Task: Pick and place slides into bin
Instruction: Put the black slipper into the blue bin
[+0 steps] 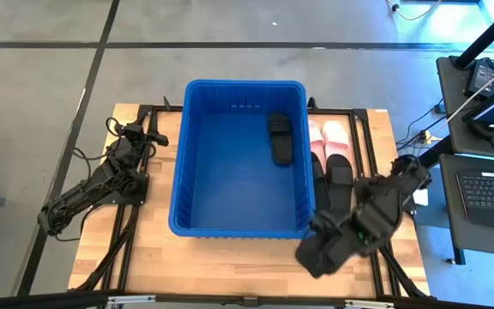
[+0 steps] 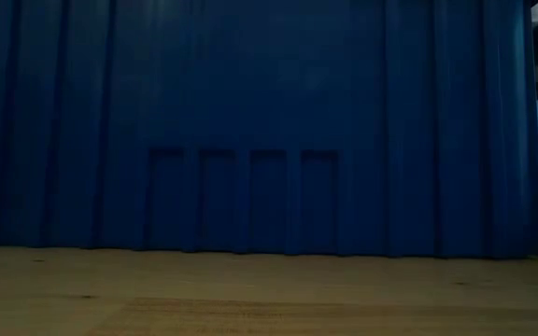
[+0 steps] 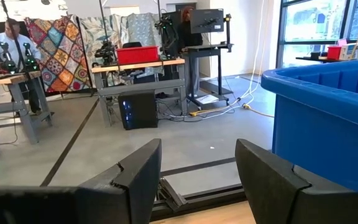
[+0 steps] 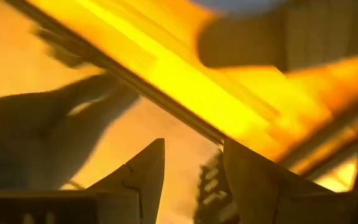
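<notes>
Robotics lab: workbenches (image 3: 138, 65), computer tower (image 3: 138, 110)

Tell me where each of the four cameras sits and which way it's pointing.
High: overhead, straight down on the bin, both arms showing.
Low: at tabletop height, facing the bin's ribbed wall; no arm shows.
Left wrist: past the open left gripper toward the room and a person.
Right wrist: past the right gripper, blurred wood.
Shared: the bin, in high, low and left wrist.

A wooden tabletop (image 1: 230, 257) on grey concrete floor (image 1: 41, 69) — beyond it, a red box (image 3: 137, 54) on a workbench (image 3: 135, 68), patchwork quilts (image 3: 58, 43) hanging, and a person (image 3: 11, 37) at another bench.
</notes>
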Robot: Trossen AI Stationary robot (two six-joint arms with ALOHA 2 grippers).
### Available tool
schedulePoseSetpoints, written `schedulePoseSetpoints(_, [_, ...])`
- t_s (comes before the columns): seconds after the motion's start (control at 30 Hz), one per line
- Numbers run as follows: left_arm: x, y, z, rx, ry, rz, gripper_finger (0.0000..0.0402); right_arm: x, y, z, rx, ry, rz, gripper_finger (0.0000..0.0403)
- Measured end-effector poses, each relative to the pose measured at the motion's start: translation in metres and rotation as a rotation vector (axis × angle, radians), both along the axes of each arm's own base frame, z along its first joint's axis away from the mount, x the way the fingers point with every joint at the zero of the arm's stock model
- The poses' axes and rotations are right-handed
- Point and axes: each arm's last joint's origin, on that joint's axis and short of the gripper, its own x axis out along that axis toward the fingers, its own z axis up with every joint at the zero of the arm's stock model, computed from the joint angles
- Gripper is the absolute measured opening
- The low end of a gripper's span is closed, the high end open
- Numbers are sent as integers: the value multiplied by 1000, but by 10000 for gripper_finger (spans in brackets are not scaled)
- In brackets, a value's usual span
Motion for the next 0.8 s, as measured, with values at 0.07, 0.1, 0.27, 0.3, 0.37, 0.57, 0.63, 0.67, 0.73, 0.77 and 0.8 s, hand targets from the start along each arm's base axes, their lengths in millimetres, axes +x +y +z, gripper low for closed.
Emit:
schedulePoseSetpoints(0.07, [0,0,0,0,0,0,202,-6,8,-17,-37,70,-46,164])
schedulePoseSetpoints(0.1, [0,0,0,0,0,0,202,-8,10,-25,-61,96,-52,164])
schedulePoseSetpoints(0.27, [0,0,0,0,-1,0,202,-15,10,-72,-189,219,-37,171])
schedulePoseSetpoints(0.3, [0,0,0,0,-1,0,202,-16,9,-82,-212,240,-34,178])
schedulePoseSetpoints(0.37, [0,0,0,0,0,0,202,-17,4,-101,-253,290,-42,198])
schedulePoseSetpoints(0.57, [0,0,0,0,0,0,202,-21,-12,-142,-357,350,-130,270])
schedulePoseSetpoints(0.63, [0,0,0,0,0,0,202,-20,-13,-149,-368,313,-136,287])
schedulePoseSetpoints(0.67, [0,0,0,0,0,0,202,-18,-13,-151,-355,300,-129,293])
schedulePoseSetpoints(0.73, [0,0,0,0,0,0,202,-16,-12,-152,-347,281,-122,301])
schedulePoseSetpoints(0.77, [0,0,0,0,0,0,202,-16,-12,-152,-349,278,-119,303])
schedulePoseSetpoints(0.8, [0,0,0,0,0,0,202,-15,-12,-151,-346,279,-115,303])
